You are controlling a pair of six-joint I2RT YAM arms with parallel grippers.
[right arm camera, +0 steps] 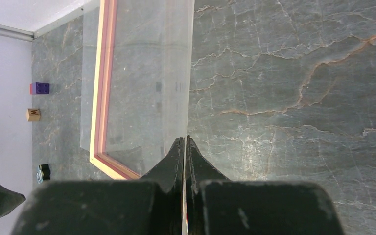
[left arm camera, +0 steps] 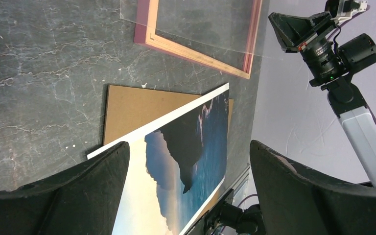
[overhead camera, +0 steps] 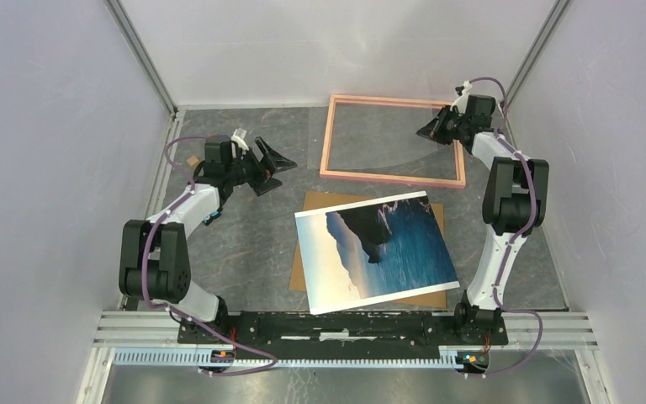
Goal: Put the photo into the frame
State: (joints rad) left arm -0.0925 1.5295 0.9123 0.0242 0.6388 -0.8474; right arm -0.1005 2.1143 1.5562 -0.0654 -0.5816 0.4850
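Lying picture side up, the photo [overhead camera: 376,251] is found near the middle of the grey table [overhead camera: 244,244], skewed across a brown backing board [overhead camera: 324,204] so that the board's far corners and near edge are left exposed. The frame [overhead camera: 387,178] is located flat on the table beyond the photo, apart from it and toward the far right. The right gripper [overhead camera: 425,132] is positioned over the frame's right rail; in the right wrist view its fingers [right arm camera: 176,156] are seen pressed together on the edge of the clear pane [right arm camera: 147,73], which is held edge-on between them. From the left wrist view the pane is noted to overlap the frame's left rail and to project past one outer corner, so it is not seated within the rails. The left gripper [overhead camera: 282,175] is held above bare table to the left of the photo, its jaws spread wide and nothing between them. A purple block [right arm camera: 41,88] and a small wooden cube [right arm camera: 34,114] are recorded at the table's left edge.
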